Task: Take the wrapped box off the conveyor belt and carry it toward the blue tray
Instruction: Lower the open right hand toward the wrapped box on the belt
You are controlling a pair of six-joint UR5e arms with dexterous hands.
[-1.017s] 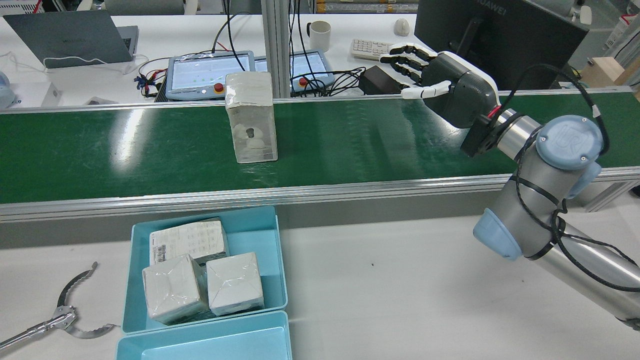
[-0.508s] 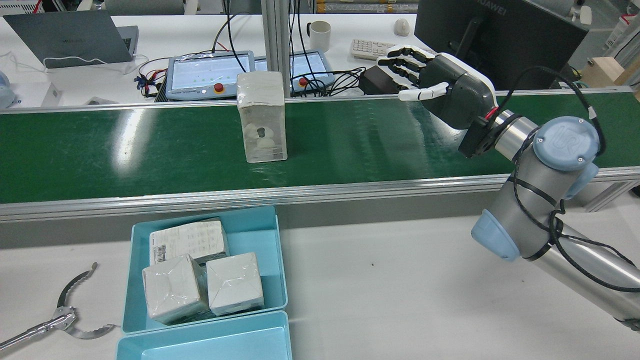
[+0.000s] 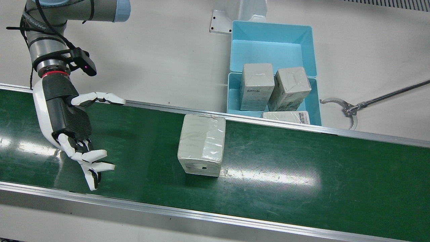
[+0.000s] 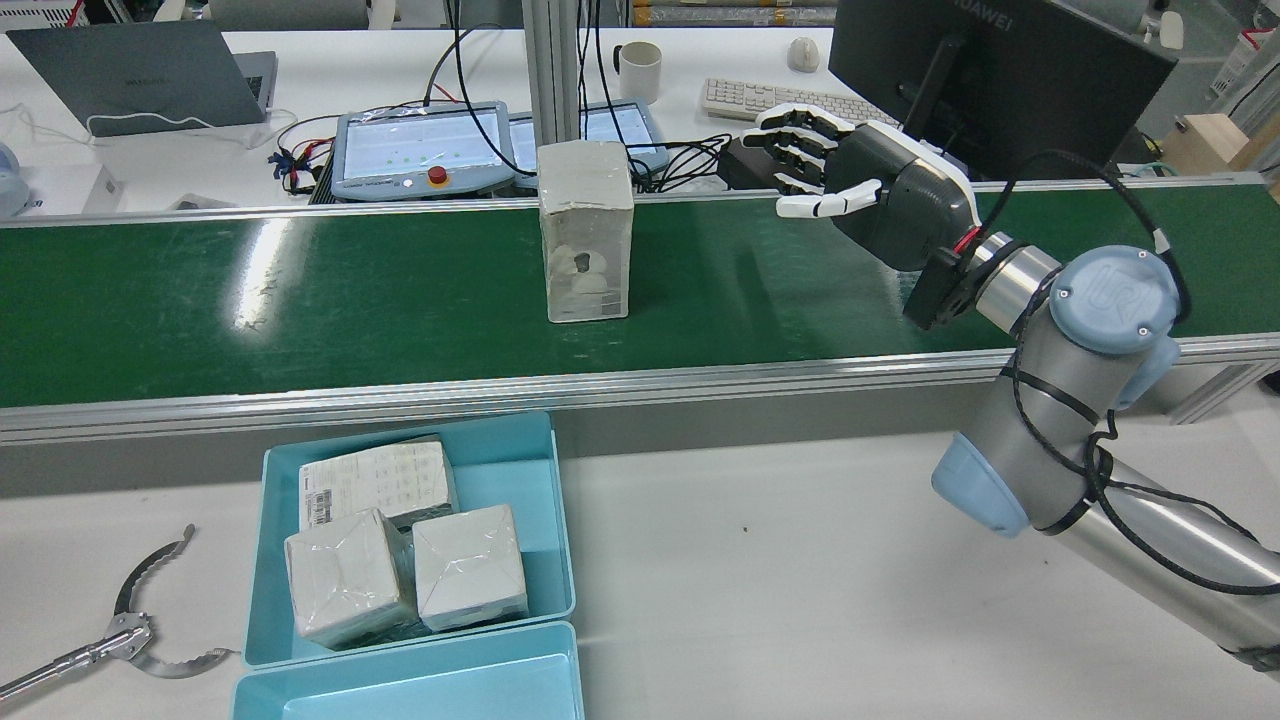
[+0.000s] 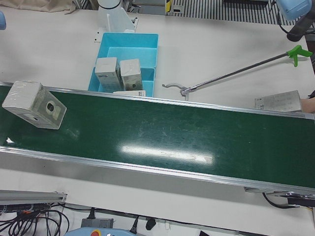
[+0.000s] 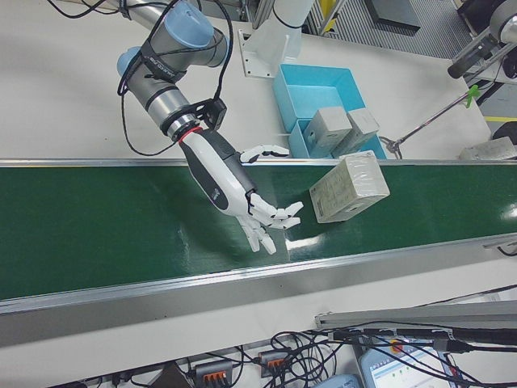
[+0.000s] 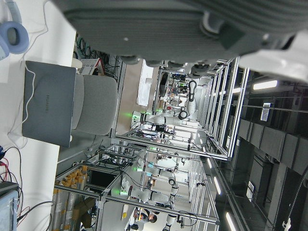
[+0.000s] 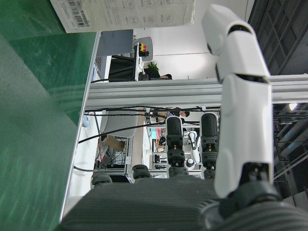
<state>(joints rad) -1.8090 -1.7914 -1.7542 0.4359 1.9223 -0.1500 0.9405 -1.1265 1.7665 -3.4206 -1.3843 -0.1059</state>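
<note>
Wrapped box (image 3: 202,144) upright, apart from right hand (image 3: 72,129)

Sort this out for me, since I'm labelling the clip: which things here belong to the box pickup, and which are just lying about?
Job:
wrapped box, standing on the belt
conveyor belt
blue tray, three parcels in it
right hand, open, short of the box

Lying about:
reacher tool
second blue tray
laptop
mug
keyboard
</note>
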